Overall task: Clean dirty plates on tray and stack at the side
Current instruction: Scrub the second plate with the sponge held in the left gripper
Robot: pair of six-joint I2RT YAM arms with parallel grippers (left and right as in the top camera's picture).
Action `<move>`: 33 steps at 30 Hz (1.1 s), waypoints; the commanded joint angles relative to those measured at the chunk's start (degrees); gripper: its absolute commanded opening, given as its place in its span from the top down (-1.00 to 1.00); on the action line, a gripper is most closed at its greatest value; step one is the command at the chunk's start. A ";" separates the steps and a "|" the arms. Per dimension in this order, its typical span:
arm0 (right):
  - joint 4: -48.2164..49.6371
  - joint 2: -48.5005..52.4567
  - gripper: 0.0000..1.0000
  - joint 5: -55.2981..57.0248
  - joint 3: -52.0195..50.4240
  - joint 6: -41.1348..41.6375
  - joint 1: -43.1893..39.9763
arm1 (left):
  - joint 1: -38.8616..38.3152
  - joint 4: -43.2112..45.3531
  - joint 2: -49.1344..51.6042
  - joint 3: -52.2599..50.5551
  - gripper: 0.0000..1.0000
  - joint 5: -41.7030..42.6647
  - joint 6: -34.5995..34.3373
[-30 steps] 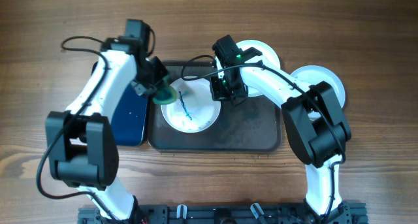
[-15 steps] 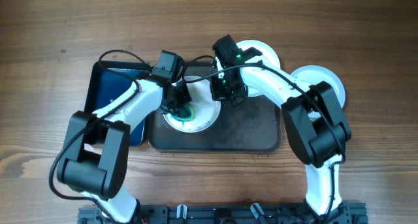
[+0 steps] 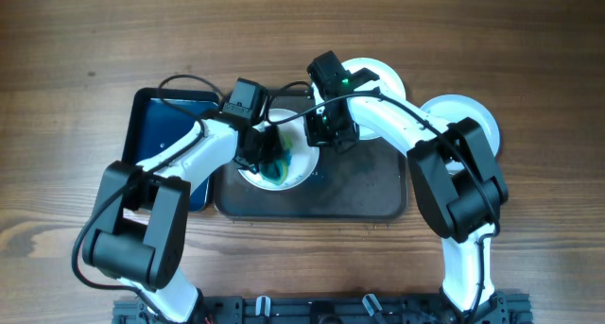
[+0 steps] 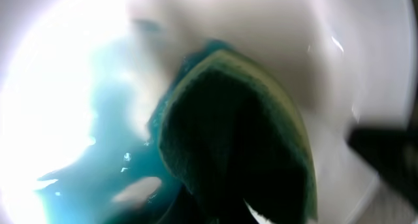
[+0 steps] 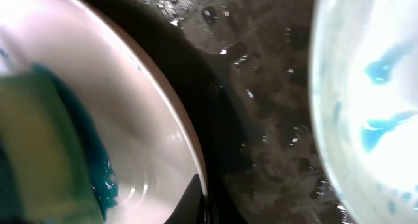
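At the left of the overhead frame we see a small black-and-blue tray (image 3: 165,135) on the wooden surface (image 3: 76,41), w/ the left arm lying across it. Just right of it, the big dark tray (image 3: 364,187) takes up the frame's centre. In its left half sits the centre plate (image 3: 302,168), white w/ a teal-blue smear over the middle. The left claw (image 3: 264,154) is down on that plate & grips the green sponge (image 3: 274,169), which is pressed to the plate's face. The left wrist view is blurry. The sponge (image 4: 235,132) fills mid-frame, teal liquid spreads at lower left, and bare white plate (image 4: 366,67) shows at upper right.

The right claw (image 3: 326,135) sits at the centre plate's upper-right rim. It is shut, but we can't tell whether it pinches the rim. In the right wrist view, the centre plate (image 5: 150,106) is at the left, w/ the sponge (image 5: 32,139) at the far left edge. Wet tray floor (image 5: 261,106) is in the middle. The upper plate (image 5: 372,87) is at the right, w/ teal blotches.

Overhead, the upper plate (image 3: 378,78) overlaps the tray's top rim. The right plate (image 3: 468,116) lies off the tray on the surface, partly hidden by the right arm.
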 commanded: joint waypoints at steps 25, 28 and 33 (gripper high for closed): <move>-1.49 2.58 0.91 -6.16 -0.55 -9.11 -0.13 | 2.29 -2.51 1.70 -0.92 0.92 -27.43 -14.60; -1.29 2.58 0.91 -5.81 -0.55 -9.01 -0.13 | 3.78 -7.15 1.70 -0.15 0.92 -30.64 -19.74; -0.94 2.58 0.91 -5.81 -0.52 -9.01 -0.13 | 3.85 -11.23 1.70 -0.17 0.92 -9.09 -7.34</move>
